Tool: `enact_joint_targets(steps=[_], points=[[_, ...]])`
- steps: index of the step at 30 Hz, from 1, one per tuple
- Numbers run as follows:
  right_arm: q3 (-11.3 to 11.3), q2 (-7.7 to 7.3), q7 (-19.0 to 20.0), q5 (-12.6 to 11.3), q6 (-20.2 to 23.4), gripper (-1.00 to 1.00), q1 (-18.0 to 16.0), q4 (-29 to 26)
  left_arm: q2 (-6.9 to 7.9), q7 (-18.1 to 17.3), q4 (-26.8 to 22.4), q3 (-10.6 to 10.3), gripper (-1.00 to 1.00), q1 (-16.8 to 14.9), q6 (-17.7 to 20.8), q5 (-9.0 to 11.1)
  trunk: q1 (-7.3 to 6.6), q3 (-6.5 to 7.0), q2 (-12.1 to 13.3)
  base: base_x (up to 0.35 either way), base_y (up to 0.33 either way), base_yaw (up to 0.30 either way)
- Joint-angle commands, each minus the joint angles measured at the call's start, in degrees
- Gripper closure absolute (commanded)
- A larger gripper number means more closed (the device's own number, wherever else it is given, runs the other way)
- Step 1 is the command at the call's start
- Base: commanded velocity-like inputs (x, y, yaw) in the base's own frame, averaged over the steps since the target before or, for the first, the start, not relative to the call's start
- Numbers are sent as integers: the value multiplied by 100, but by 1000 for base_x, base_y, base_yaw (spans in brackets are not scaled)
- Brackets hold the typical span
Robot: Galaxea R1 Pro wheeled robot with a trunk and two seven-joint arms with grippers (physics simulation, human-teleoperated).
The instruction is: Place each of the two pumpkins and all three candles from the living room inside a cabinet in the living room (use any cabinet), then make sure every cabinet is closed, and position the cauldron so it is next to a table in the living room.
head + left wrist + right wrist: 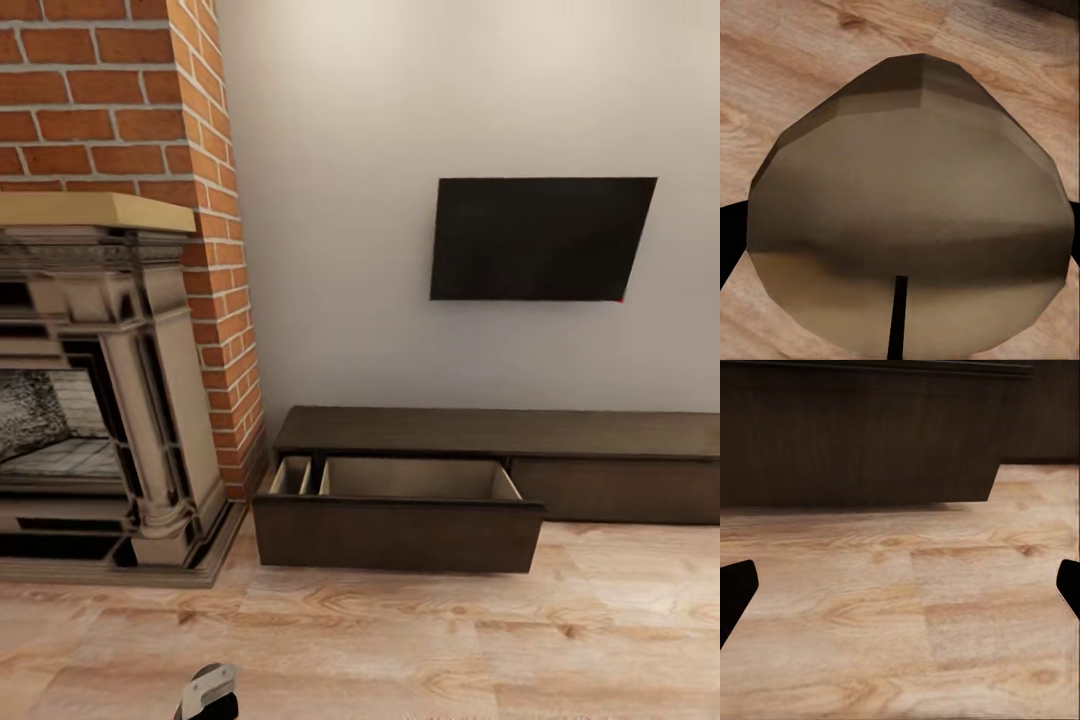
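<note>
Against the left edge of the head view stands the red brick fireplace [110,380] with its pale mantel; to its right, along the wall, runs the cabinet [500,432], and its left drawer [398,535] is pulled out, its pale wood interior bare as far as the view reaches; above hangs the wall TV [540,240]. On the light plank floor [450,640], at the bottom edge of this view, a piece of the left arm [207,693] shows; in the left wrist view the left gripper [900,225] is clamped on a candle [907,210], a cream rounded body with a dark wick, held above the floor. The right gripper [900,585] has its jaws wide apart with nothing between them; it faces the dark drawer front [855,435], near to it.

I judge the risk like this: the candle could slip out on the way to the drawer, or be let go before it is over the drawer's rim and roll on the floor; the arm could also knock the open drawer front.
</note>
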Motion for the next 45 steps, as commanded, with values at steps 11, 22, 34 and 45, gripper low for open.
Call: enact_joint_targets(steps=[11,22,34,45], points=[[48,-2,-28,-35,-16,-100,-6,9,-9,0,-3,17,100,-2,-29,27,-1,-6,-3,0,0,-293],[48,-2,-28,-42,-16,-100,-6,9,-69,0,-3,15,100,-2,-29,19,-1,-6,-3,0,-64,-186],[48,0,-28,-33,-16,-100,-6,9,-62,0,-3,8,100,-2,-29,18,-1,-6,-3,0,-303,-2],[45,178,-46,-50,-16,-100,-6,9,-62,0,-3,8,100,-2,-29,21,-1,-44,-3,0,-209,0]])
